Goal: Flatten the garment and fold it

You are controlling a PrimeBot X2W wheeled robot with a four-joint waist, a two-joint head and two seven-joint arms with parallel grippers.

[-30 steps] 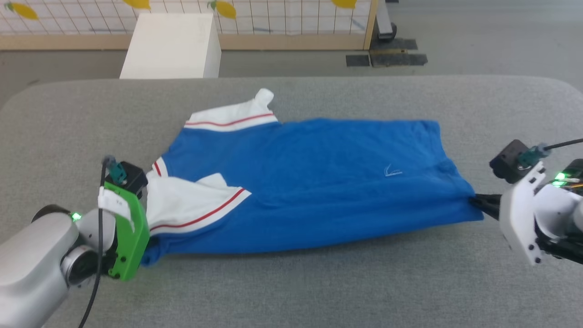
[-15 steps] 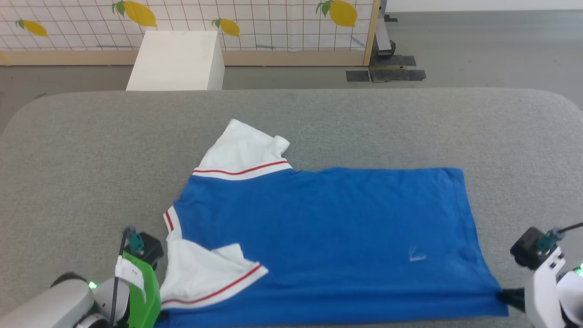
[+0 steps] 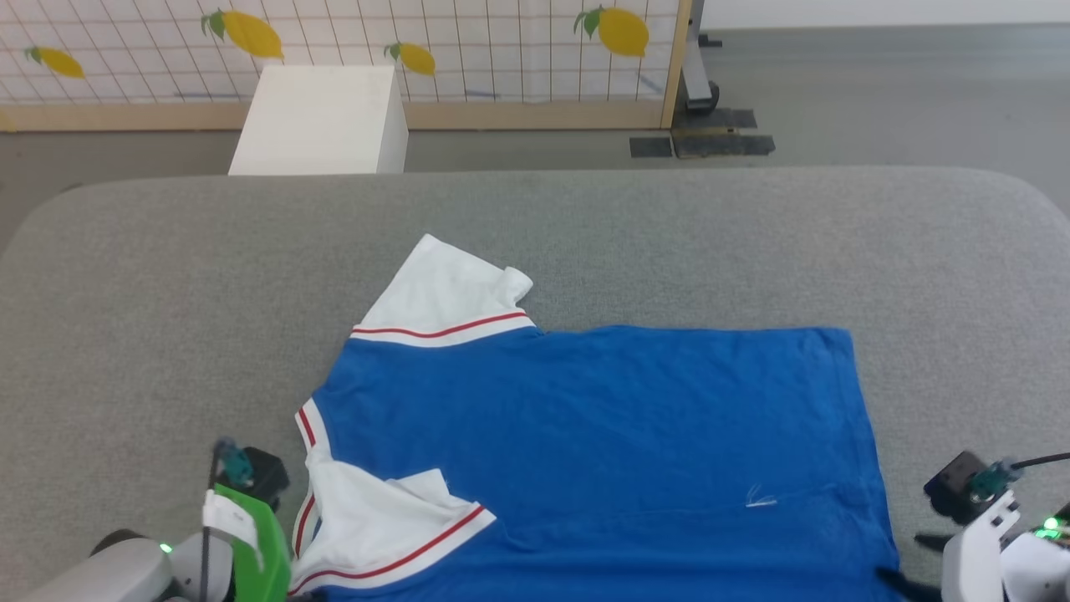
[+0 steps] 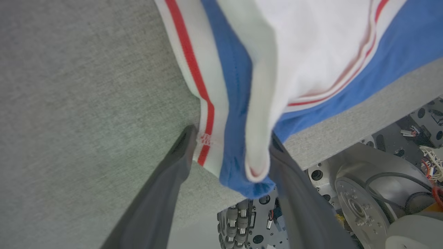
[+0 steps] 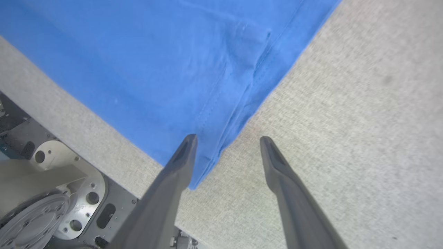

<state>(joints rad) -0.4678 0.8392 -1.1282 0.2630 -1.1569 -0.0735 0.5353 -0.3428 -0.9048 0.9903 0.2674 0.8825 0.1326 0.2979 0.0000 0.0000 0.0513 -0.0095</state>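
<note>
One bright blue T-shirt point(image 3: 602, 451) with white, red-striped sleeves is lying spread along the near edge of the grey surface point(image 3: 167, 293). Both pincers were clamped on its corners a second ago and are now standing wide. The left pincer point(image 4: 231, 136) is straddling the bunched sleeve-side corner. The right pincer point(image 5: 228, 138) is hovering at the hem corner, gripping nothing. Beyond the surface, a white box point(image 3: 322, 117) is standing before a lemon-printed grid screen point(image 3: 501, 42).
</note>
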